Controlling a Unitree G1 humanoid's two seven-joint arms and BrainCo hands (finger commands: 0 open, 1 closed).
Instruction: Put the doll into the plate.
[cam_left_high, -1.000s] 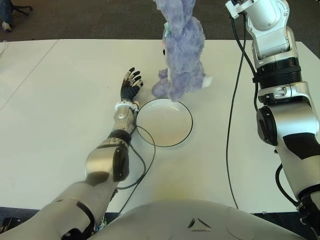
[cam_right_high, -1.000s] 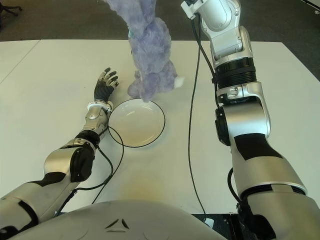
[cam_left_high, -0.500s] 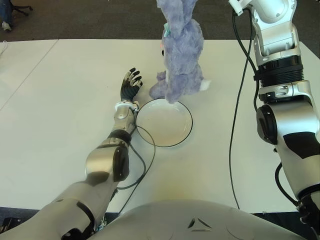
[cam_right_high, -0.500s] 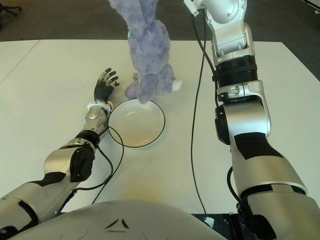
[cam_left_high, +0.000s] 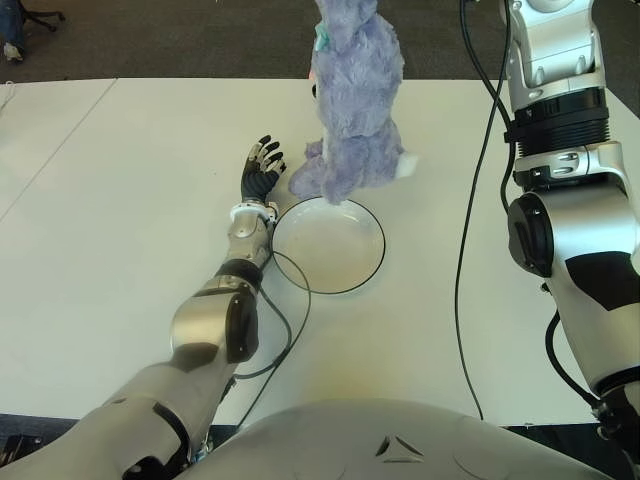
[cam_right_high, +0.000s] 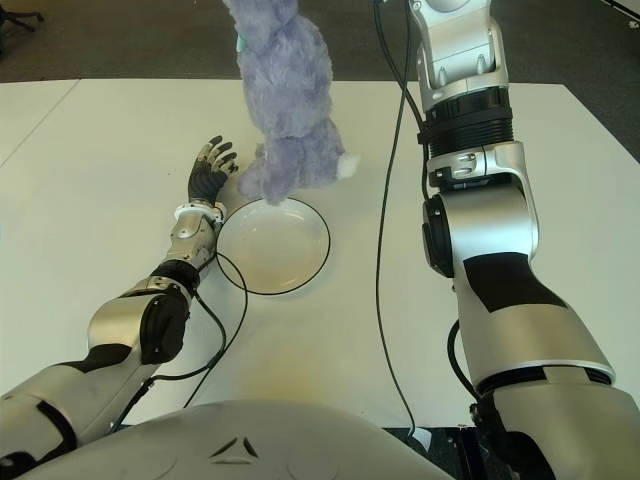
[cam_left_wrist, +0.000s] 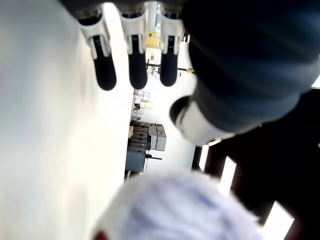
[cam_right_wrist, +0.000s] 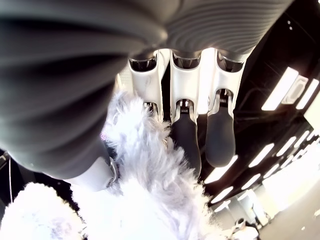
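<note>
Doll (cam_left_high: 355, 110) hangs in right robot hand (cam_right_wrist: 170, 130), feet over plate (cam_left_high: 372, 265) far rim.

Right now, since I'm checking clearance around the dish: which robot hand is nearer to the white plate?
Left. The left robot hand shows on the table just beside the white plate's left rim; the right robot hand is raised out of the eye views, holding the purple plush doll.

The ears of the fluffy purple plush doll (cam_left_high: 355, 110) are cut off by the top edge in both eye views, and the right hand that holds it is out of these views too. In the right wrist view, the fur covers part of the right hand's grey fingers (cam_right_wrist: 186, 142), so the grip itself is not clear.
</note>
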